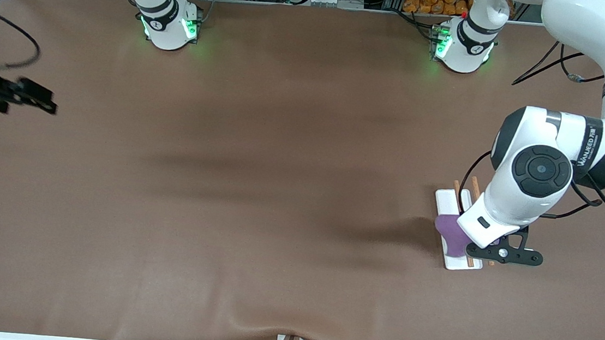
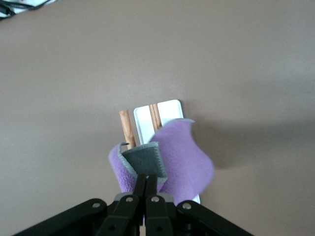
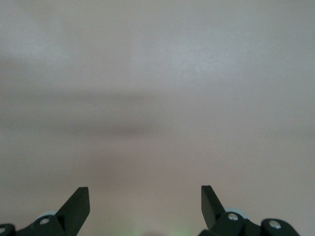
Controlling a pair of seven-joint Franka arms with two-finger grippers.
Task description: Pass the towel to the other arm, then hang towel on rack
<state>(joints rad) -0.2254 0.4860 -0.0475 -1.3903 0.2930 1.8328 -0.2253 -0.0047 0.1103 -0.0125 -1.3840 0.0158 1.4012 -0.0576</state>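
The purple towel (image 2: 184, 157) hangs pinched in the left claw (image 2: 147, 184), whose two fingers are pressed together on a folded edge that shows the cloth's grey underside. The cloth droops over the rack (image 1: 455, 205), a small white base carrying two thin wooden rods (image 2: 127, 129), and it covers part of the base's end nearer the front camera; whether the cloth already rests on the rods cannot be told from here. The rack sits on the brown surface (image 1: 257, 188) toward the left arm's end, with the rods running along the length of its base and their bare ends showing past the cloth. The left arm bends down from its base over the rack, its white wrist hiding much of the rack and towel from the high camera, where only a purple bulge (image 1: 451, 233) shows beside the wrist. Well apart, at the right arm's end of the surface, the right claw (image 1: 29, 96) moves through the air with its fingers (image 3: 78, 204) spread wide and nothing between them, only bare brown surface below it.
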